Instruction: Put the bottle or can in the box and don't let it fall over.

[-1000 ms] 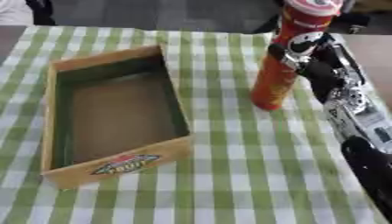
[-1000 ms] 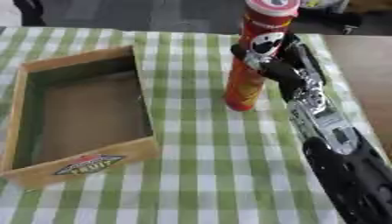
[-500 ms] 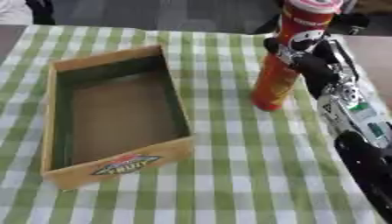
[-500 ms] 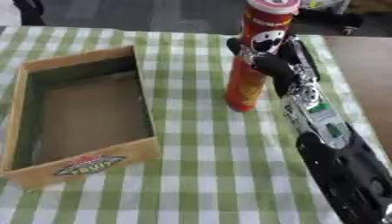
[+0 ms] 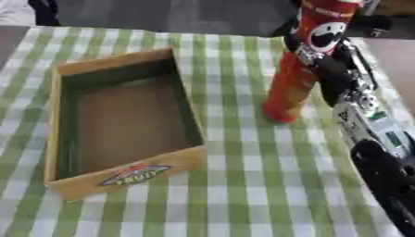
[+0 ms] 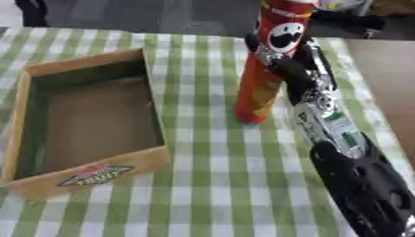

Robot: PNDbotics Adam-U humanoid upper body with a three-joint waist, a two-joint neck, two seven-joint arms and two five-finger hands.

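Stereo head pair, downward, near-identical views

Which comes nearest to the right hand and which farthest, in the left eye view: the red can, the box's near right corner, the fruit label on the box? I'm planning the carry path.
1. Red can: the right hand is curled round it, on the right.
2. Box's near right corner: lower centre.
3. Fruit label: on the box's front wall, farther left.

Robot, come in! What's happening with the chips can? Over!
Right robot hand wrapped round the red can. Can upright on the cloth, outside the wooden box. Box empty, path clear. Left robot hand not in view.
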